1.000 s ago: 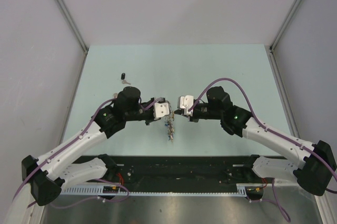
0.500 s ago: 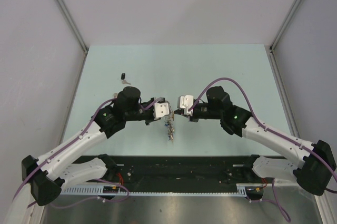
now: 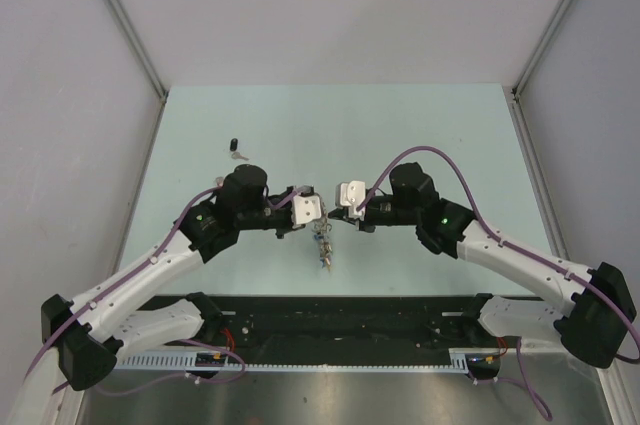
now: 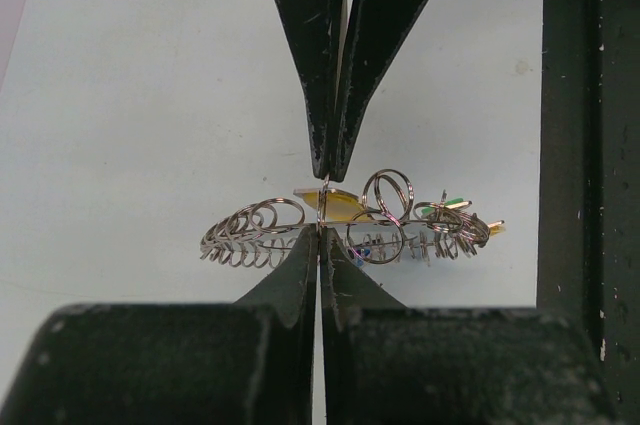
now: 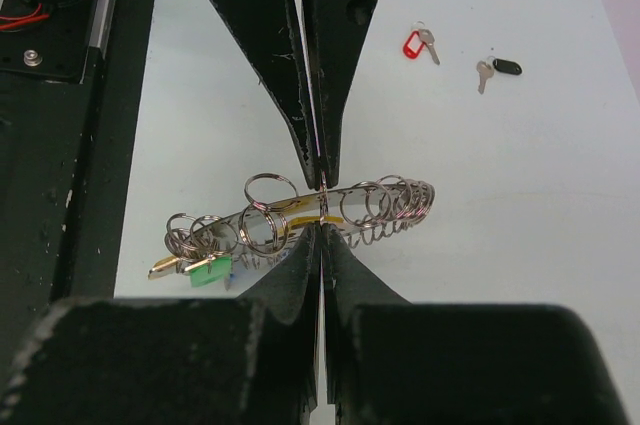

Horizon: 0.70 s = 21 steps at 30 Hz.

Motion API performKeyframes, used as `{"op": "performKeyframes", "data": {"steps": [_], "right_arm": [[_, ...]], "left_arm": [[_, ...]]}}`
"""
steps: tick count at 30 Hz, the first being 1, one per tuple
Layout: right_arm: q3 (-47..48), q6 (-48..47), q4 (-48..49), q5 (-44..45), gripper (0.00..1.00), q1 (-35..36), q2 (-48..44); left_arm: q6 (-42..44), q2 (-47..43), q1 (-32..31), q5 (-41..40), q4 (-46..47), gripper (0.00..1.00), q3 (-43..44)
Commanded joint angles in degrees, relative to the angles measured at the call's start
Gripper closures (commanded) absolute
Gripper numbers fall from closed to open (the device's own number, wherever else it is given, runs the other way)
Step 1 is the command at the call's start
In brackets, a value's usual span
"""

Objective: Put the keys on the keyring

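Note:
The keyring (image 4: 262, 229), a big silvery ring strung with many small rings, hangs edge-on between my two grippers; it also shows in the right wrist view (image 5: 385, 201) and from above (image 3: 323, 242). My left gripper (image 4: 321, 234) and right gripper (image 5: 321, 229) meet tip to tip, both shut on one thin small ring standing upright at the keyring's band. A yellow key head (image 4: 343, 207) lies just behind that ring. The red key (image 5: 414, 44) and the black key (image 5: 498, 68) lie apart on the table beyond the left arm. From above, the black key (image 3: 235, 148) and part of the red key show.
Green and orange tagged keys (image 5: 205, 268) cluster at one end of the keyring. The dark base rail (image 3: 320, 317) runs along the near table edge. Grey walls with metal posts (image 3: 120, 20) enclose the pale green table (image 3: 440, 135).
The right arm has edged slightly left toward the left gripper. The keyring hangs in nearly the same place, and both grippers stay shut.

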Motion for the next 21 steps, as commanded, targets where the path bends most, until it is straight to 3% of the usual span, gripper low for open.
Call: {"op": "performKeyframes", "data": {"steps": [1, 21], "right_arm": [[3.17, 0.65, 2.73, -2.75, 1.00, 0.57, 0.42], [3.34, 0.74, 2.99, 0.06, 1.00, 2.24, -0.37]], "left_arm": [[1.03, -0.75, -0.54, 3.25, 3.52, 1.00, 0.58], [0.42, 0.92, -1.51, 0.79, 2.20, 1.00, 1.72]]}}
